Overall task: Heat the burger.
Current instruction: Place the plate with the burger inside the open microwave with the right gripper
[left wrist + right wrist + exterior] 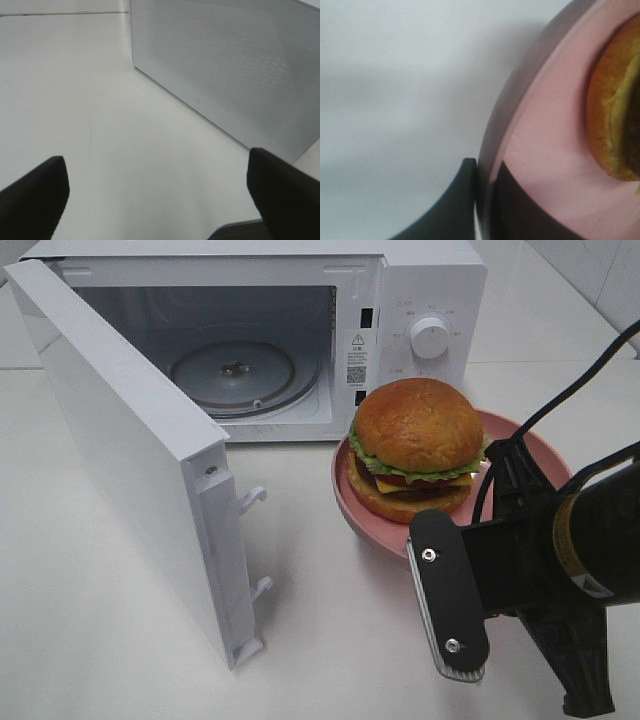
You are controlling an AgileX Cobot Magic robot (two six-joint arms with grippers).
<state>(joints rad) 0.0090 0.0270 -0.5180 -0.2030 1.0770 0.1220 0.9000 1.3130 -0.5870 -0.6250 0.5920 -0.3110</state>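
The burger (417, 450) sat on the pink plate (512, 432), narrower than it and toward the side nearest the microwave (425, 295), held up off the table (100, 640) just in front of the control panel and outside the cavity; it was tall and stacked, and I judged it soft and loose, its bun likely to dent under fingers and its lettuce, tomato and cheese likely to slide or topple if tipped; gripping it directly looked unwise; the plate looked stiff and smooth, the better thing to take, by its raised rim on the side away from the oven, though a hold at one edge would leave the load hanging off to one side, so it would have to be kept level and moved slowly; the right gripper (481, 175) had its jaws pinched narrow on that rim, one finger under the outer wall and one on the inner face, clear of the bun; the microwave door (130, 460) stood swung wide, the glass turntable (235, 375) bare inside; the left gripper (157, 195) hung over the table with jaws spread wide and holding nothing, near a white dotted panel, probably the door's outer face, though I could not tell for certain
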